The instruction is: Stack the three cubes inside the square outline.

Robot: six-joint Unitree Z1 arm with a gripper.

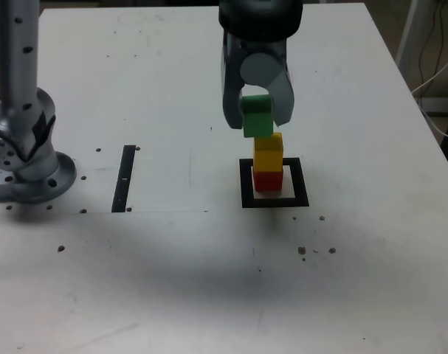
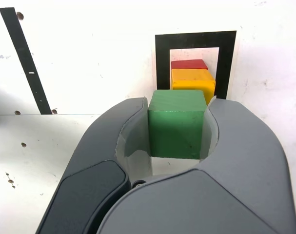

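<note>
Squarely, green cube upright in end effector, faces near vertical

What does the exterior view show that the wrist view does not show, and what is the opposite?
Only the exterior view shows the grey round base at its left, and the table's far edge.

Only the wrist view shows the top face of the green cube clearly, and the inner surfaces of both fingers beside it.

Both views show the tool holding the green cube, the yellow cube on the red cube, the square outline around the red one, and the black strip.
</note>
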